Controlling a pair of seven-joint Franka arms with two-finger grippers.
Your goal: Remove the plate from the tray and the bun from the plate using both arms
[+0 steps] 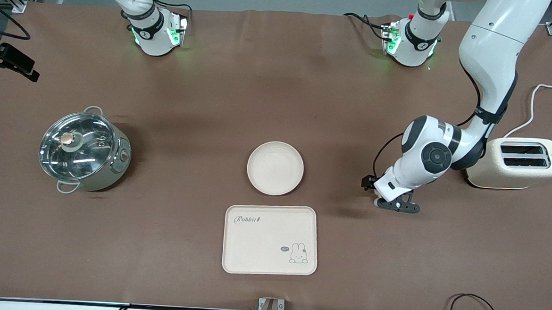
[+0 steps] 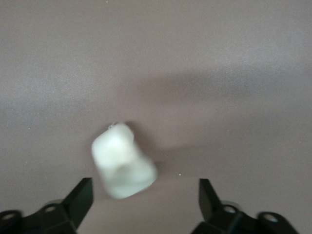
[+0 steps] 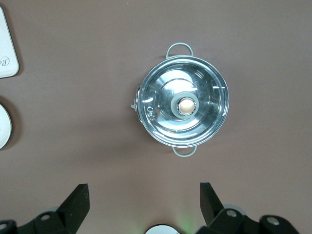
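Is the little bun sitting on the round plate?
No, the plate is bare, and the bun lies on the brown table between the left gripper's open jaws.

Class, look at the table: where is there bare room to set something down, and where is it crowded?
Bare cloth lies between the pot and the plate, and between the plate and the arms' bases. It is tight between plate and tray, and by the toaster, where the open left gripper hangs over the bun.

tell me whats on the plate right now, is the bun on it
Nothing shows on the plate; its whole dish is in view and bare. The bun lies on the brown table under the open left gripper, between its fingers, toward the left arm's end.
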